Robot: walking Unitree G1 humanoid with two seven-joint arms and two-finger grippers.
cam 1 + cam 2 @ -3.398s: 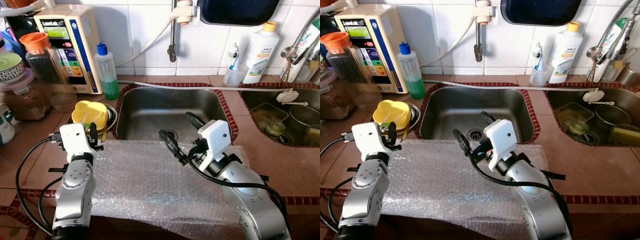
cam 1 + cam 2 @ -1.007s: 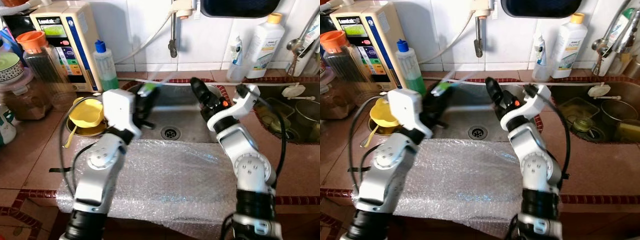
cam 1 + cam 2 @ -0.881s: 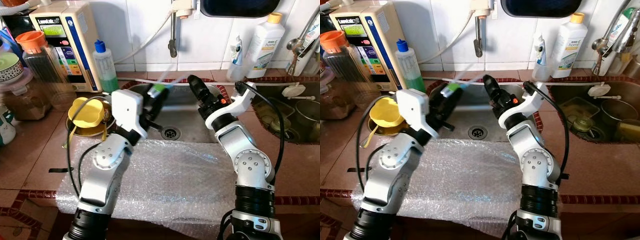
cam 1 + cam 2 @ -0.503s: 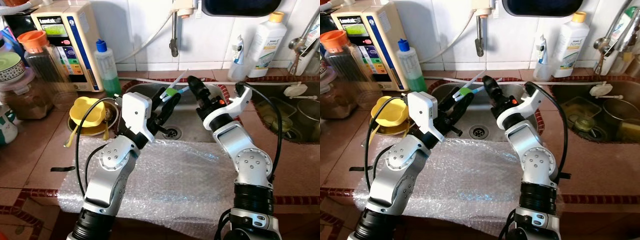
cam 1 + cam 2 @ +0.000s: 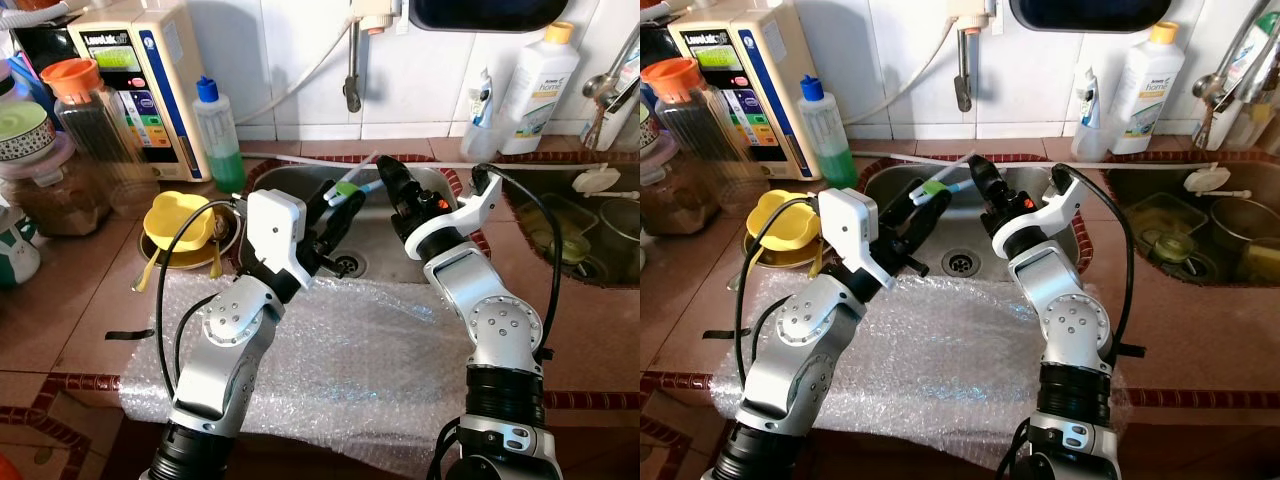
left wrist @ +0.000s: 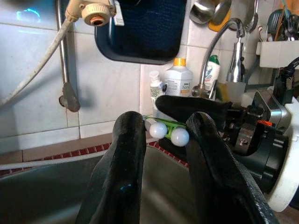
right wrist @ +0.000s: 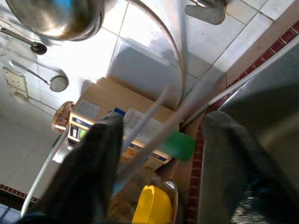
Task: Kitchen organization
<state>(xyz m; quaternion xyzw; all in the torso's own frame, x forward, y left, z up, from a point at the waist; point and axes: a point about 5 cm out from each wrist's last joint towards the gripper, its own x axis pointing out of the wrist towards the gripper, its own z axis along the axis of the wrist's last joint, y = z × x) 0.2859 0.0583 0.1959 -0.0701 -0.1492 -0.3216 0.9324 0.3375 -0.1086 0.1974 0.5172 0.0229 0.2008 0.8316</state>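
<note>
A pair of white chopsticks joined by a green clip (image 5: 347,187) hangs in the air over the steel sink (image 5: 290,172). My left gripper (image 5: 340,200) is shut on the pair near the clip; its wrist view shows the two round white ends (image 6: 163,129) pinched between its fingers (image 6: 128,140). Just to the right, my right gripper (image 5: 392,183) is open at the thin end of the pair. In the right wrist view the blurred sticks and green clip (image 7: 180,142) lie between its spread fingers (image 7: 100,140), apart from both.
A bubble wrap sheet (image 5: 350,350) covers the counter edge before the sink. A yellow bowl (image 5: 180,220) with cutlery sits left of the sink, by a green soap bottle (image 5: 218,135) and jars. A tap (image 5: 352,60) hangs above. A second sink (image 5: 600,215) with dishes lies right.
My left arm rose. Over the last second my left gripper held the chopsticks nearly still over the sink, and their thin end now lies between my right gripper's fingers.
</note>
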